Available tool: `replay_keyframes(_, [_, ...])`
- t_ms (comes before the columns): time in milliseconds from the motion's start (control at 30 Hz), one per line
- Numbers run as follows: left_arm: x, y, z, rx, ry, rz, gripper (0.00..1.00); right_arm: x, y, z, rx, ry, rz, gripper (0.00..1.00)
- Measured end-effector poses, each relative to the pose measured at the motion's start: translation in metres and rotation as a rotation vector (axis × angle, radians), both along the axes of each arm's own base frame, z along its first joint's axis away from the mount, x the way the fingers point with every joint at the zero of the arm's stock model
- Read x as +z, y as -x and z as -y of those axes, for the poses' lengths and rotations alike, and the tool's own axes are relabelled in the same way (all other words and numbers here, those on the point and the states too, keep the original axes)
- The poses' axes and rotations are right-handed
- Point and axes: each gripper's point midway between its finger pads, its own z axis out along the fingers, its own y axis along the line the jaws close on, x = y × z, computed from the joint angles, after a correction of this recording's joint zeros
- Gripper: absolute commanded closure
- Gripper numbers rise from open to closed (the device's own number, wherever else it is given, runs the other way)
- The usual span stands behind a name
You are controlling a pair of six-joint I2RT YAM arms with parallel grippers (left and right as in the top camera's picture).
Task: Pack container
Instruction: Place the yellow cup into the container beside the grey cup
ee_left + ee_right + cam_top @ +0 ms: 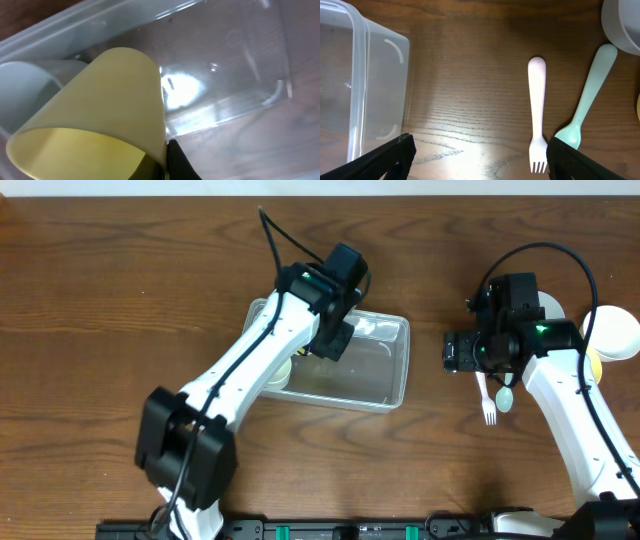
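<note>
Container [392, 385] placement is what my next move is turning on. The clear tub is lying on the table [100, 280] directly beneath my left jaws [335, 340], with its long axis running across the table from my left side toward my right. My left arm is reaching forward and bending down over the tub's middle, so it is the nearer of my two arms.

In the left wrist view those jaws [161, 162] are gripping the wall of a yellow cup [100, 115]. One finger is showing outside the rim, and the other is showing inside the cup's mouth. The cup is hanging tilted, with its mouth toward the camera, and the tub's clear floor [240, 60] is showing beyond it. A pale bowl [30, 85] is sitting in the tub just beside the cup, so I judge I am needing to set the cup down without knocking it.

My right jaws [479, 142] are hovering spread wide over bare wood, holding nothing. The tub's end [370, 75] is lying to one side of them. A fork [536, 115] and a spoon [585, 100] are lying to the other, with their handles crossing my closing line.
</note>
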Motion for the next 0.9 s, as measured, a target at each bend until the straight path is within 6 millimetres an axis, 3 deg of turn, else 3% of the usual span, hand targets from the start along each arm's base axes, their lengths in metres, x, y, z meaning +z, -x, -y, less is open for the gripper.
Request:
replay_keyframes(300, [-0.037,-0.008,0.004,-0.050,-0.039,-0.047,0.94,0.000,0.000,0.000,0.000,0.000,-0.001,0.15])
replay_keyframes(500, [-0.049,-0.017,-0.001,-0.034,-0.043,-0.053,0.94,0.000,0.001,0.000,0.000,0.000,-0.004,0.15])
replay_keyframes(600, [-0.048,-0.023,-0.005,-0.022,-0.038,-0.045,0.88,0.000,0.001,0.000,0.000,0.000,-0.004,0.15])
replay_keyframes(667, [-0.048,-0.024,-0.007,-0.021,-0.037,-0.043,0.77,0.000,0.001,0.000,0.000,0.000,-0.004,0.15])
replay_keyframes(900, [-0.048,-0.026,-0.008,-0.024,-0.040,-0.039,0.69,0.000,0.001,0.000,0.000,0.000,-0.004,0.14])
